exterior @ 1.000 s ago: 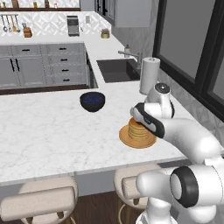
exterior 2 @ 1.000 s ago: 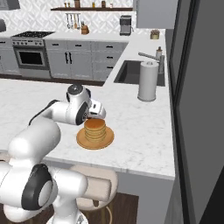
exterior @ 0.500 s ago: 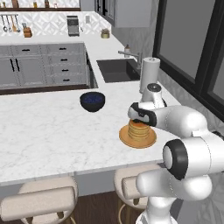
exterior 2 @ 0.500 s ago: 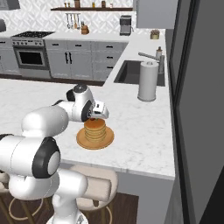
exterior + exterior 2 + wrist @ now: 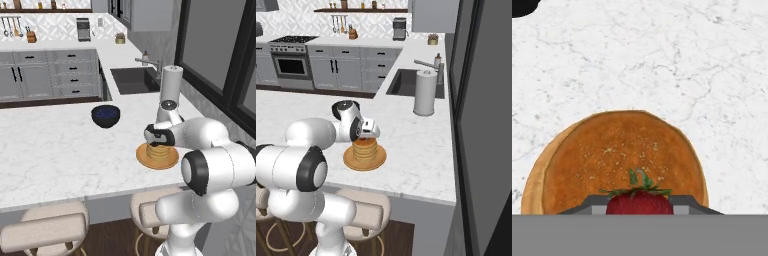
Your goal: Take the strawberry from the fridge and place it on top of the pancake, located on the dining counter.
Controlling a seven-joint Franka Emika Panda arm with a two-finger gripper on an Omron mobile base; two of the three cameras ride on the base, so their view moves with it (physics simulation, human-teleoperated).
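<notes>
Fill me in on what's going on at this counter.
The robot arm's gripper is shut on a strawberry and hangs right above the pancake stack, which sits on the white marble dining counter. The berry has not yet been set down on the pancake. A dark bowl stands further along the counter, and a paper towel roll stands near the sink.

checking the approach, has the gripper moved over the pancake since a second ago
No. The gripper was already above the pancake and has only shifted slightly.
</notes>
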